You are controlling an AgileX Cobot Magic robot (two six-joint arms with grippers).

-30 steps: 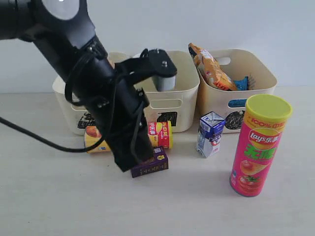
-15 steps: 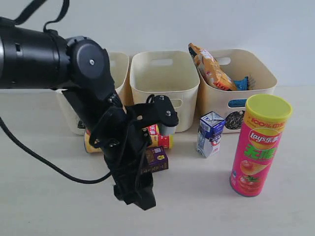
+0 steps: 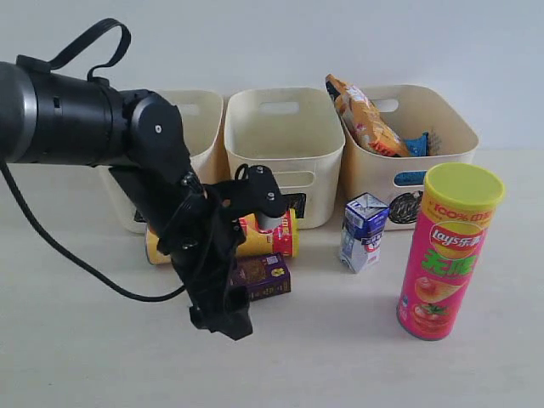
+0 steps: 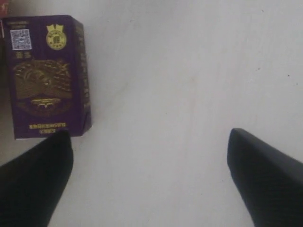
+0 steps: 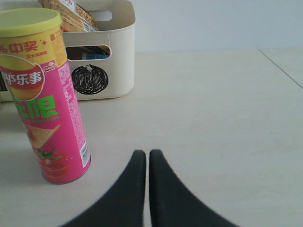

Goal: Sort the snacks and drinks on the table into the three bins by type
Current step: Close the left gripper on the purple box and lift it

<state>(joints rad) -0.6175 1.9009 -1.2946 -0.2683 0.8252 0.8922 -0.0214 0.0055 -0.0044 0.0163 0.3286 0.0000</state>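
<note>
My left gripper [image 3: 224, 318] hangs low over the table just in front of a small purple box [image 3: 263, 277], open and empty. In the left wrist view the purple box [image 4: 46, 76] lies by one finger [image 4: 35, 177], outside the jaws. Behind it a yellow-and-red crisp tube [image 3: 255, 237] lies on its side. A blue-and-white carton [image 3: 364, 230] and a pink crisp tube [image 3: 448, 252] stand to the right. The three cream bins stand at the back: left [image 3: 196, 108], middle [image 3: 284, 136], right [image 3: 445, 134]. My right gripper [image 5: 147, 154] is shut beside the pink tube [image 5: 45, 104].
The right bin holds an orange bag [image 3: 364, 116] and a blue bag [image 3: 416, 144]; its front carries a scribbled black circle [image 5: 90, 79]. The left arm [image 3: 93, 127] and its cable reach across the left bin's front. Bare table lies between the open jaws.
The left arm came down from in front of the bins to the table by the purple box, and its gripper went from shut to open. The right gripper has not moved.
</note>
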